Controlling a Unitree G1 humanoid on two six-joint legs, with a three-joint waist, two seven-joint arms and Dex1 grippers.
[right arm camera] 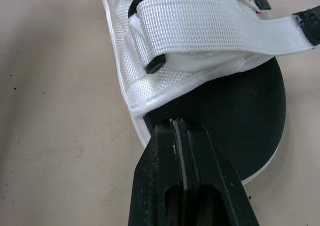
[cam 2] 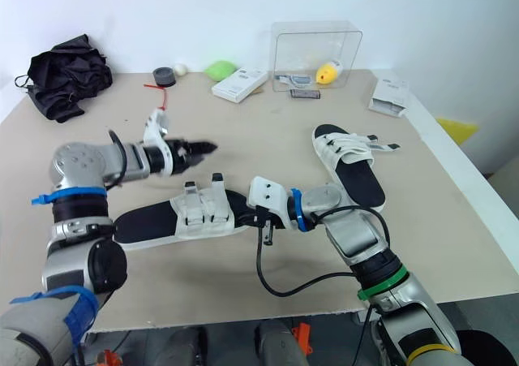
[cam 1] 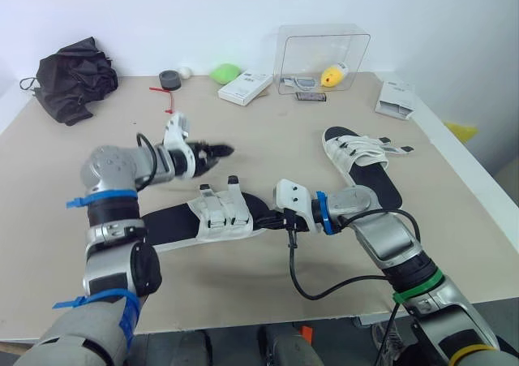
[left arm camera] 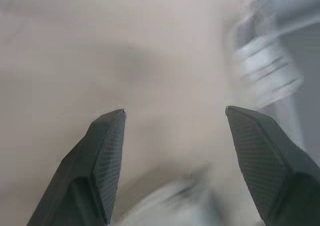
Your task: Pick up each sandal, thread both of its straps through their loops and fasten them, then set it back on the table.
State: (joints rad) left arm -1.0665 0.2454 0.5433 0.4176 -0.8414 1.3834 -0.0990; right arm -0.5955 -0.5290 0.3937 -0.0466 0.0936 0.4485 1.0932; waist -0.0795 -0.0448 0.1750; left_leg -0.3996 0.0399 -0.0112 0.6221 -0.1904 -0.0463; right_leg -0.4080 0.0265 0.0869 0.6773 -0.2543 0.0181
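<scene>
Since its two fingers lie pressed flat together, the right gripper [right arm camera: 172,127] holds nothing. Its tip touches the rim of the near sandal [cam 1: 212,217] at the black sole, just beside a broad white webbing strap [right arm camera: 200,28]. That contact is plain in the right wrist view. In the head views the white block on the right wrist sits to the right of the spot and leaves that end of the sole in view. A black cable [cam 1: 324,286] loops from that wrist toward the front edge of the table [cam 1: 268,131].

The left gripper [cam 1: 220,152] hangs over bare table just beyond the near sandal. Its fingers [left arm camera: 107,151] are partly open with nothing between them, as the left wrist view shows.

The near sandal lies flat at the front of the table, between the two arms, with its two black strap tips pointing away from the robot. The far sandal [cam 1: 361,165] lies flat on the right half, well apart from both grippers, its strap ends splayed to the right.

Along the back stand a crumpled black cloth [cam 1: 77,78], a tape roll [cam 1: 170,79], a green object [cam 1: 226,74], a white box [cam 1: 245,87], a clear plastic case [cam 1: 322,40] and another white box [cam 1: 395,100].
</scene>
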